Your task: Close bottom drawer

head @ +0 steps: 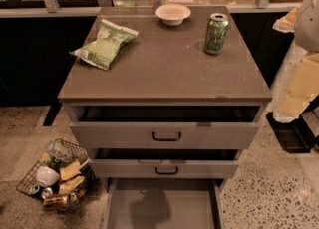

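Observation:
The bottom drawer (162, 205) is the lowest of three grey drawers and is pulled far out toward me. Its plain grey interior shows, and its front runs off the bottom edge of the view. The middle drawer (164, 168) and the top drawer (164, 134), each with a black loop handle, stand slightly open above it. My arm (304, 78) hangs at the right edge, beside the cabinet. My gripper (294, 131) is the pale part at its lower end, by the cabinet top's right front corner and apart from all drawers.
On the cabinet top (164, 68) lie a green chip bag (104, 44), a white bowl (172, 14) and a green can (216, 34). A wire basket (55, 175) of cans and packets stands on the floor at the left.

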{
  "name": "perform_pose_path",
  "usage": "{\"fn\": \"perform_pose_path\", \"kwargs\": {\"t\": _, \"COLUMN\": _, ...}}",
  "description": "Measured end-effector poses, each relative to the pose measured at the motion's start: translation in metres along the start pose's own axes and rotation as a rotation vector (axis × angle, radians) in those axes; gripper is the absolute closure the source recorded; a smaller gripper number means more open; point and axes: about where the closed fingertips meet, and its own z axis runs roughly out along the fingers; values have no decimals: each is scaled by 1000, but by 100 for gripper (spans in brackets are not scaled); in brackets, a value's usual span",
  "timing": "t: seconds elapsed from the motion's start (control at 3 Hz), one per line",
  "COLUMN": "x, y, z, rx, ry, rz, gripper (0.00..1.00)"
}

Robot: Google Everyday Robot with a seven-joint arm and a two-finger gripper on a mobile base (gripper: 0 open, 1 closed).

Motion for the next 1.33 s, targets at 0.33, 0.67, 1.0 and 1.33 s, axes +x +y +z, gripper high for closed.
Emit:
{"fn": "perform_pose_path", "kwargs": {"t": 0.33, "x": 4, "y": 2, "z": -3, "rx": 12, "ry": -5, "rz": -10, "gripper": 0}}
{"fn": "perform_pose_path", "kwargs": {"t": 0.67, "x": 35, "y": 17, "z": -1, "rx": 27, "ry": 29, "rz": -48, "gripper": 0}}
{"fn": "perform_pose_path", "kwargs": {"t": 1.0, "x": 71, "y": 42, "z": 6, "rx": 16, "ry": 76, "rz": -145, "gripper": 0}}
{"fn": "perform_pose_path", "kwargs": {"t": 1.33, "x": 102, "y": 67, "z": 23, "rx": 6, "ry": 122, "rz": -248, "gripper": 0}}
